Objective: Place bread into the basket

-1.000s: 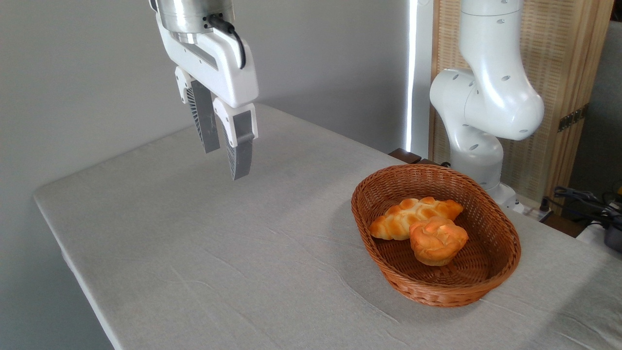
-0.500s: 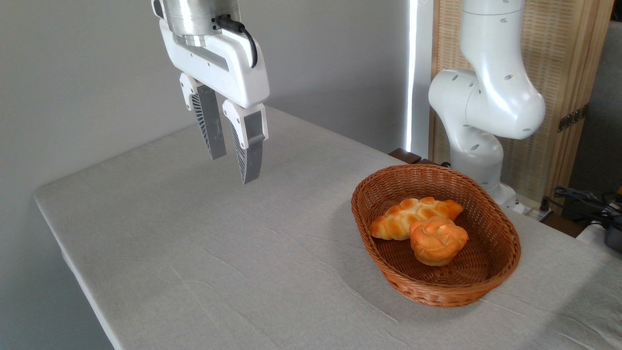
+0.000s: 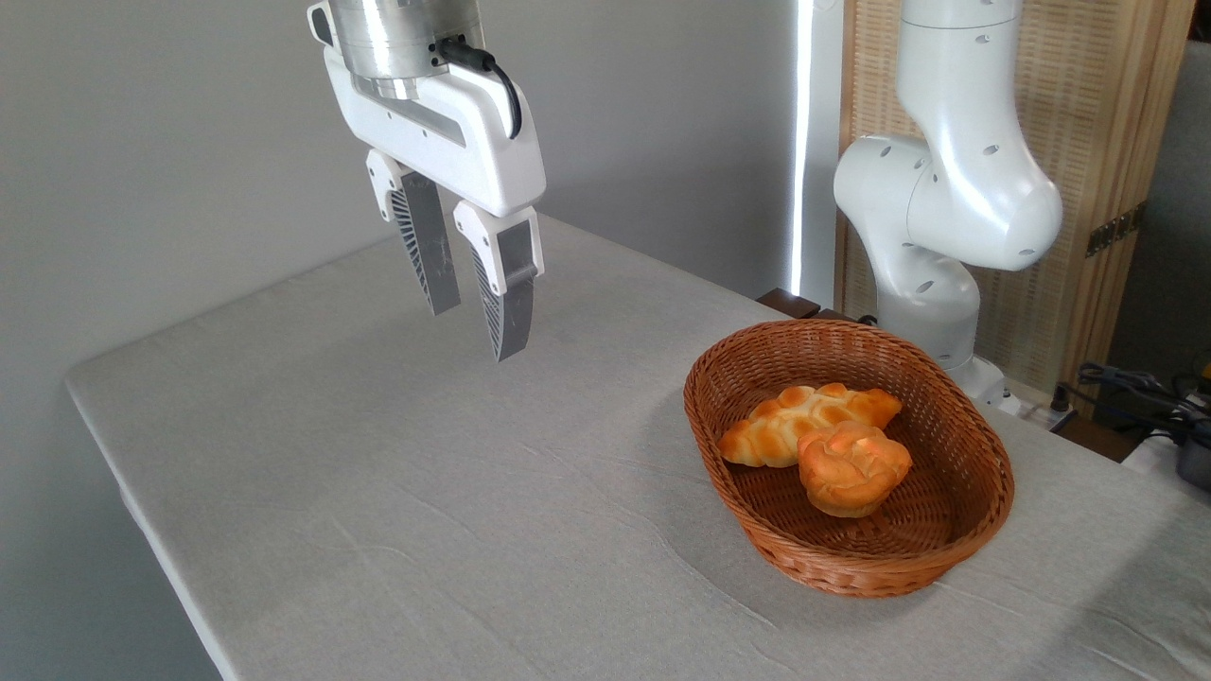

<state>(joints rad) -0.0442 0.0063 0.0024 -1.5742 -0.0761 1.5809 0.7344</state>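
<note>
Nearest the camera, at four o'clock on the tabletop [image 3: 397, 530], sits the basket [image 3: 956, 530], and the bread [image 3: 851, 468] lies inside, touching the braided loaf [image 3: 785, 421] behind it. Farther back at eleven o'clock, the hand [image 3: 476, 320] hangs above the cloth, fingers fully spread, gripping nothing.

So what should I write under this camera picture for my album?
Empty open claw hangs above the table; bun and loaf sit in the basket.

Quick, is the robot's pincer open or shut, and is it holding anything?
Pincer: fully open, holding nothing, hanging above the grey cloth-covered table.
</note>
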